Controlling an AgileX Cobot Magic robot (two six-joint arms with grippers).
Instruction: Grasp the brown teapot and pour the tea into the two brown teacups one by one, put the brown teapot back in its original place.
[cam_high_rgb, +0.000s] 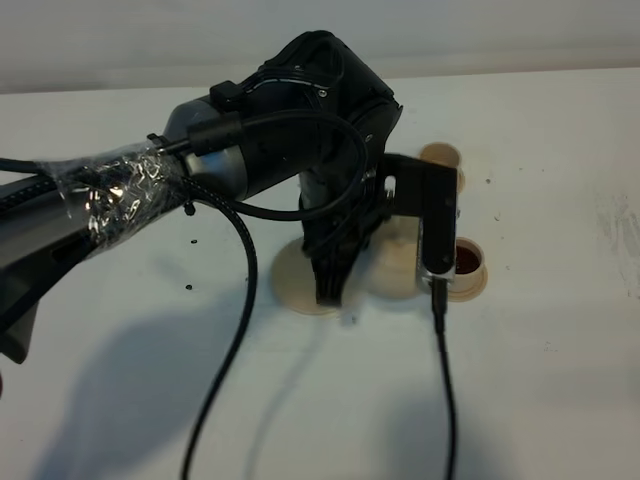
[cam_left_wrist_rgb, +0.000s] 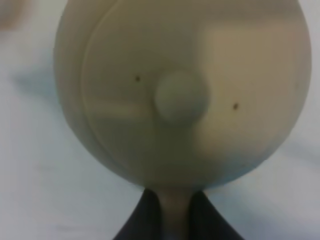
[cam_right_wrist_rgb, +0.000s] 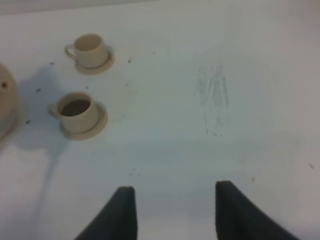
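Observation:
The brown teapot (cam_left_wrist_rgb: 181, 96) fills the left wrist view, its knobbed lid facing the camera. My left gripper (cam_left_wrist_rgb: 175, 215) is shut on its loop handle. In the high view the left arm hides most of the teapot (cam_high_rgb: 398, 258), which is between the wide saucer (cam_high_rgb: 288, 278) and the near teacup (cam_high_rgb: 466, 262). That teacup holds dark tea (cam_right_wrist_rgb: 76, 107). The far teacup (cam_high_rgb: 440, 155) stands on its own saucer and looks pale inside (cam_right_wrist_rgb: 90, 49). My right gripper (cam_right_wrist_rgb: 175, 215) is open and empty over bare table, away from the cups.
The white table (cam_high_rgb: 560, 380) has small dark specks and faint scuff marks (cam_right_wrist_rgb: 214, 100). A black cable (cam_high_rgb: 445, 380) hangs from the left wrist camera across the front. The left arm, partly wrapped in plastic film (cam_high_rgb: 120, 195), reaches in from the left.

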